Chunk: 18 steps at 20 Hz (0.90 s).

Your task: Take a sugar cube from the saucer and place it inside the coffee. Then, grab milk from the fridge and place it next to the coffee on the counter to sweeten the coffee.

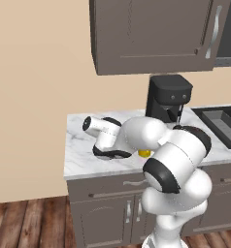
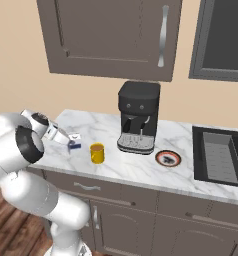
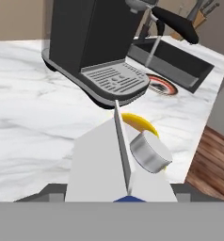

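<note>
My gripper (image 2: 70, 141) reaches low over the left part of the counter (image 2: 141, 172) and is shut on the milk (image 2: 74, 142), a white carton with a blue band. In the hand view the milk's gable top and grey cap (image 3: 104, 160) sit right between my fingers. I cannot tell whether the carton touches the marble. The coffee (image 2: 97, 153), a yellow mug, stands just to the right of the carton and peeks out behind it (image 3: 141, 123). Right of the coffee machine lies the saucer (image 2: 168, 158), with its red-brown rim (image 3: 162, 84).
A black coffee machine (image 2: 138, 117) stands at the back of the counter behind the mug. A dark sink (image 2: 221, 157) is set into the counter's right end. Grey wall cabinets (image 2: 111, 35) hang above. My own arm hides most of the mug (image 1: 144, 153) in the left base view.
</note>
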Tool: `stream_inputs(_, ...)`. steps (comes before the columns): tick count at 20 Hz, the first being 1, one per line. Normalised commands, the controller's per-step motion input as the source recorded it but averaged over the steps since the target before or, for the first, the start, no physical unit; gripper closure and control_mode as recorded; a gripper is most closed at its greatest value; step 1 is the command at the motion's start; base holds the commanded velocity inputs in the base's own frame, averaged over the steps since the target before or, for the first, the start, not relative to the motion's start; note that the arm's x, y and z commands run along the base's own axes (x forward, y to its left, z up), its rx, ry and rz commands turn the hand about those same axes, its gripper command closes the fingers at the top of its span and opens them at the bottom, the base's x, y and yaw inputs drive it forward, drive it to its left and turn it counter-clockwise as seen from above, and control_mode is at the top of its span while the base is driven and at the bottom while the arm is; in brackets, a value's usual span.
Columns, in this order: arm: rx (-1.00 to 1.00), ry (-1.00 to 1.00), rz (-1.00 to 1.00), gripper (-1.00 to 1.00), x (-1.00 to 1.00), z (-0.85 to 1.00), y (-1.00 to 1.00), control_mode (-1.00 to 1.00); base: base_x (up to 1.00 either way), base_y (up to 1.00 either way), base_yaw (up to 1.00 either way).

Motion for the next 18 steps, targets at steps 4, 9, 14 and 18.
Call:
stream_inputs(4, -0.01, -0.05, -0.03, -1.00, 0.13, -0.08, -0.07, -1.00, 0.00, 0.00, 0.00)
stream_inputs(9, 0.00, 0.00, 0.00, -1.00, 0.03, -0.01, -0.02, -1.00, 0.00, 0.00, 0.00)
stream_inputs(14, 0.00, 0.00, 0.00, -1.00, -0.03, 0.00, 0.00, -1.00, 0.00, 0.00, 0.00)
stream_inputs(18, 0.00, -0.05, -0.01, -1.00, -0.22, 0.10, 0.00, -1.00, 0.00, 0.00, 0.00)
